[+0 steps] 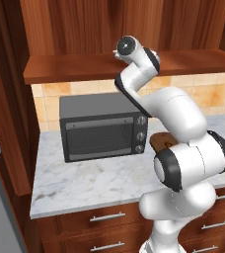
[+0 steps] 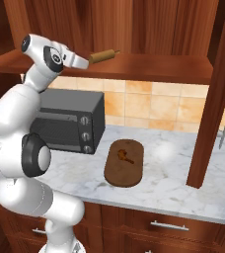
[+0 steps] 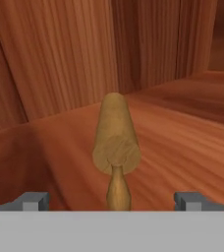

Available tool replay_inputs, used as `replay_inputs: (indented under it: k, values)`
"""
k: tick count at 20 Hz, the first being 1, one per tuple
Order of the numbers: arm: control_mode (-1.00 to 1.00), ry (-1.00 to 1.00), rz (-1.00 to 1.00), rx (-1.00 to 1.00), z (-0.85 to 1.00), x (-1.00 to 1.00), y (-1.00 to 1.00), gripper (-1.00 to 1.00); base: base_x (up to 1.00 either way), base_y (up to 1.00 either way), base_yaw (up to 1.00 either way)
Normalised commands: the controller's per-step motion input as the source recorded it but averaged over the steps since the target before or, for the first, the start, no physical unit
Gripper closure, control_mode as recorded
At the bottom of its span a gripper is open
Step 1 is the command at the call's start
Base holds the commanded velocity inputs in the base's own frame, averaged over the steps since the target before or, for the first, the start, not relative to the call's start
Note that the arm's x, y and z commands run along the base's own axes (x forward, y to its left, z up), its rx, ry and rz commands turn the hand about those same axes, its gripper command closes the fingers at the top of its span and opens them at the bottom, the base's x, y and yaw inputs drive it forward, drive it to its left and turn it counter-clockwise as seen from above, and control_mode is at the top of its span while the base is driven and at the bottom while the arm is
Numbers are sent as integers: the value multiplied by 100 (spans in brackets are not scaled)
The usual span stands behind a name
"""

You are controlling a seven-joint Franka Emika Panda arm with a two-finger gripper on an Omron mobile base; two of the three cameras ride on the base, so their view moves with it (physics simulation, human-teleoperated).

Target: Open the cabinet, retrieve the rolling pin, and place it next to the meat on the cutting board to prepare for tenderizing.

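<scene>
Two wide jaws faced the pin (image 3: 115,142) end-on inside the cabinet (image 2: 149,29); advancing straight, then closing around its barrel, looked best.

- Cabinet (image 2: 149,29): reddish-brown wood, standing open, interior shelf exposed above the tiled backsplash; one door (image 2: 215,94) swung outward at 3 o'clock in the right base view, long silver bar handle along its edge.
- Rolling pin (image 2: 103,56): slim, light tan, lying on the cabinet shelf, tilted slightly, far end toward 2 o'clock; in the hand view seen end-on, near handle pointing to 6 o'clock.
- Cutting board (image 2: 125,162): dark-brown oval, flat on the marble counter, at 5 o'clock from the pin.
- Meat (image 2: 124,155): small orange-brown lump, resting on the board's upper half.
</scene>
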Motion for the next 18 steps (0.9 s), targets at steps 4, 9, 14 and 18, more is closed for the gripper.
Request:
replay_inputs:
  k: [4,9,14,18]
  values:
    - [-100,-1,0,0,-10,5,-1,-100,0,0,0]
    - [-100,-3,0,0,-2,2,-11,-100,0,0,0]
    - [-100,-1,0,0,0,8,-7,-100,0,0,0]
    - [-100,-2,0,0,-7,3,-1,-100,0,0,0]
